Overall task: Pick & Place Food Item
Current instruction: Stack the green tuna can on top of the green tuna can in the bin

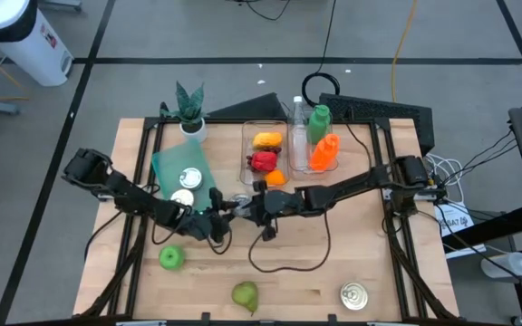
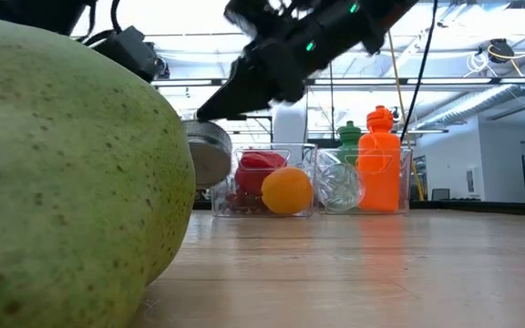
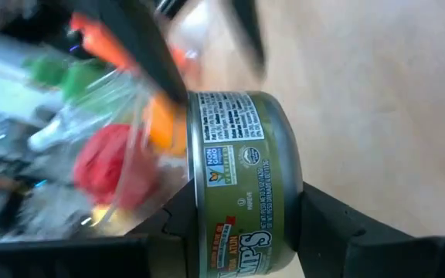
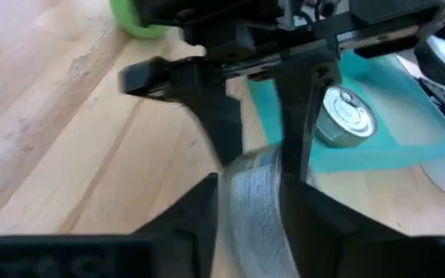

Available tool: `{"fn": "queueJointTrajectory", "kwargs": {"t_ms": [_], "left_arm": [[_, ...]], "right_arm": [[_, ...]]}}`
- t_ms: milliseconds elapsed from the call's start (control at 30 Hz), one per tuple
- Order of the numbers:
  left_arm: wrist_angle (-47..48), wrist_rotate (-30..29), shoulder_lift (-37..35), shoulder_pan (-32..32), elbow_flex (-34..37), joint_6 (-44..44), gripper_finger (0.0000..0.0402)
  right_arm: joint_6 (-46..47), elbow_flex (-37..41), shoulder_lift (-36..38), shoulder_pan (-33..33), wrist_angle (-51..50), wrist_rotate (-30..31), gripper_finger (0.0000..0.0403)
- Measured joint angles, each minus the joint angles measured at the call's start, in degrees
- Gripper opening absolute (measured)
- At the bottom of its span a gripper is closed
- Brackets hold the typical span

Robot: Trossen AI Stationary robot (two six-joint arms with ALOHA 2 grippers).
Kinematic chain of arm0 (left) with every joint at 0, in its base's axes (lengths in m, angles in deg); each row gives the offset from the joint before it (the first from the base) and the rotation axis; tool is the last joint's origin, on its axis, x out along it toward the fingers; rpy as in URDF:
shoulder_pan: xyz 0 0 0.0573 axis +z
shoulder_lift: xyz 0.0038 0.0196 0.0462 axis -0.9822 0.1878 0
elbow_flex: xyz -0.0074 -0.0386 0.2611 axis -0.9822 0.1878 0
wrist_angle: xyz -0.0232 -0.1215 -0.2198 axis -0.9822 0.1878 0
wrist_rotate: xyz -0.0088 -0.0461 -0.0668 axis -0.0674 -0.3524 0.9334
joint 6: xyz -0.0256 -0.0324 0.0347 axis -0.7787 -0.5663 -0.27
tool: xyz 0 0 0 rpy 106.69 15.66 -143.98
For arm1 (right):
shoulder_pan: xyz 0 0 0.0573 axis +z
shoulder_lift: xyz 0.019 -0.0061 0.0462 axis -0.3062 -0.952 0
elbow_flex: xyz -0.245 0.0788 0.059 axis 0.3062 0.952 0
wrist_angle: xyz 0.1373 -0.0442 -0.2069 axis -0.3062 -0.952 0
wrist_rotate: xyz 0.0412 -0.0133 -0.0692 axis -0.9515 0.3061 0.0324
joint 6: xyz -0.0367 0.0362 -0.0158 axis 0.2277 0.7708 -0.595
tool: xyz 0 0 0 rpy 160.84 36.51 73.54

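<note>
both arms reaching in to meet mid-table, left gripper (image 3: 242, 232) pinching a can (image 3: 238, 177) with a mostly unreadable green label, right gripper (image 4: 249, 208) fingers also around it

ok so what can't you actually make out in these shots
Left wrist view: can label cut off by the bottom edge; red food behind it is blurred.
Low view: pear fills the left side, hiding the table behind it.
High view: the arms cover most of the can.
</note>
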Motion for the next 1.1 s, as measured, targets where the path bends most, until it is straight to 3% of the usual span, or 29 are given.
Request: {"fn": "queueJointTrajectory", "kwargs": {"t_ms": [200, 300, 400, 533, 667, 833, 1100], "left_arm": [[10.11, -14.41, -4.71, -3.98, -0.64, -2.28, 0.0145], [25.3, -17.33, -10.1, -5.77, -3.3, -9.71, 0.0145], [45.64, -19.95, -14.44, -7.23, -8.37, -22.94, 0.0145], [70.87, -17.89, -17.36, -8.37, -14.77, -42.06, 0.0145], [88.28, -10.46, -17.11, -7.47, -17.44, -58.19, 0.0145], [88.67, -4.91, -14.65, -3.02, -16.7, -61.78, 0.0145], [91.48, -0.36, -8.67, 6.39, -16.63, -66.24, 0.0145]], "right_arm": [[0.43, 2.25, 6.36, 3.16, -3.06, -0.33, 0.0168], [0.75, 6.84, 9.75, 5.16, -2.16, 1.08, 0.017], [1.95, 12.53, 13.06, 7.28, 2.83, 4.66, 0.0164], [2.47, 21.45, 17.25, 9.76, 10.57, 6.52, 0.0153], [3.24, 29.29, 21.75, 10.98, 20.06, 6.63, 0.0144], [3.33, 34.45, 26.58, 11.16, 26.0, 6.76, 0.0136], [4.48, 35.36, 28.43, 11.12, 26.3, 6.76, 0.0128]]}}
